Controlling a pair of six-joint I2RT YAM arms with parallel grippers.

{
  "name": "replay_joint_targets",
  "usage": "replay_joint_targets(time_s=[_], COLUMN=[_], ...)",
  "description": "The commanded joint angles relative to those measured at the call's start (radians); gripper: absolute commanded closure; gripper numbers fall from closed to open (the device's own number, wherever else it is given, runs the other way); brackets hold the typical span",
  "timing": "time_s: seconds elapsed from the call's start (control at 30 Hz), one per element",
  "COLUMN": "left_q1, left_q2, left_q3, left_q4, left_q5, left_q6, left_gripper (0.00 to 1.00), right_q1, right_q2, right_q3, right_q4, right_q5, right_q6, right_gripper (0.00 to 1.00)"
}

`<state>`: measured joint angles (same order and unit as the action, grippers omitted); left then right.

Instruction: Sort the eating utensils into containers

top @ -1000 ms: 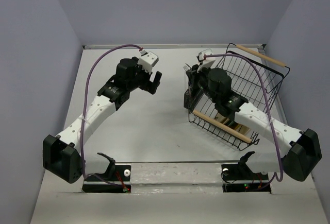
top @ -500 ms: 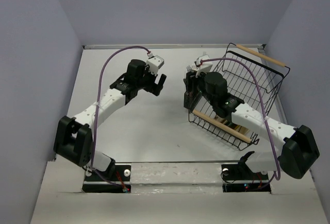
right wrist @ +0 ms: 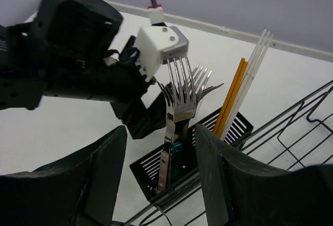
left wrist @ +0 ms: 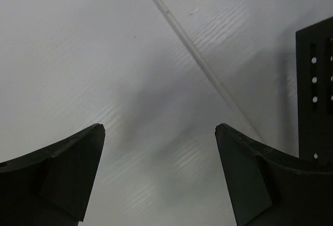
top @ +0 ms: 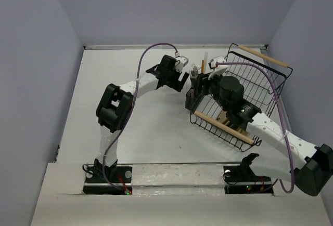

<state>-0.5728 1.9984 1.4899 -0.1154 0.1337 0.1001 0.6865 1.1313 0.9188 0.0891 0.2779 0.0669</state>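
White table (top: 145,127), silver forks (right wrist: 179,93) upright in slotted black holder (right wrist: 150,170)

My left arm (top: 138,84) and right arm (top: 270,130) were white tubular links joined by chunky black motor housings. A purple cable (top: 156,44) arched off each wrist toward black base brackets (top: 106,176) dotted with tiny red and green lights. A white box (right wrist: 158,41) capped the left wrist. My left gripper (left wrist: 158,132) and right gripper (right wrist: 161,130) had broad, matte black, wedge-shaped fingers (left wrist: 67,174).
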Motion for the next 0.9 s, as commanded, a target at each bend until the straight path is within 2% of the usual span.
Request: replay_joint_targets(time_s=[0.0, 0.13, 0.3, 0.43, 0.67, 0.73, 0.87], left_q1=[-0.035, -0.033, -0.036, -0.036, -0.038, -0.036, -0.038], left_q2=[0.106, 0.236, 0.324, 0.436, 0.490, 0.485, 0.433], left_q3=[0.212, 0.367, 0.476, 0.645, 0.678, 0.659, 0.574], left_q4=[-0.036, -0.124, -0.139, -0.260, -0.316, -0.325, -0.297], left_q5=[-0.025, -0.033, 0.020, -0.080, -0.115, -0.109, -0.086], left_q6=[-0.043, -0.069, -0.089, -0.085, -0.053, -0.037, -0.030], left_gripper=[0.01, 0.01, 0.01, 0.01, 0.02, 0.07, 0.29], right_q1=[-0.007, -0.007, -0.007, -0.007, -0.007, -0.007, -0.007], right_q2=[-0.065, -0.102, -0.126, -0.137, -0.179, -0.185, -0.196], right_q3=[-0.040, -0.054, -0.070, -0.081, -0.092, -0.090, -0.095], right_q4=[-0.006, -0.018, -0.023, -0.025, -0.034, -0.034, -0.035], right_q5=[0.017, 0.006, -0.005, -0.011, 0.009, 0.015, 0.027], right_q6=[0.008, 0.022, 0.036, 0.043, 0.033, 0.031, 0.031], right_gripper=[0.39, 0.39, 0.39, 0.39, 0.39, 0.39, 0.39])
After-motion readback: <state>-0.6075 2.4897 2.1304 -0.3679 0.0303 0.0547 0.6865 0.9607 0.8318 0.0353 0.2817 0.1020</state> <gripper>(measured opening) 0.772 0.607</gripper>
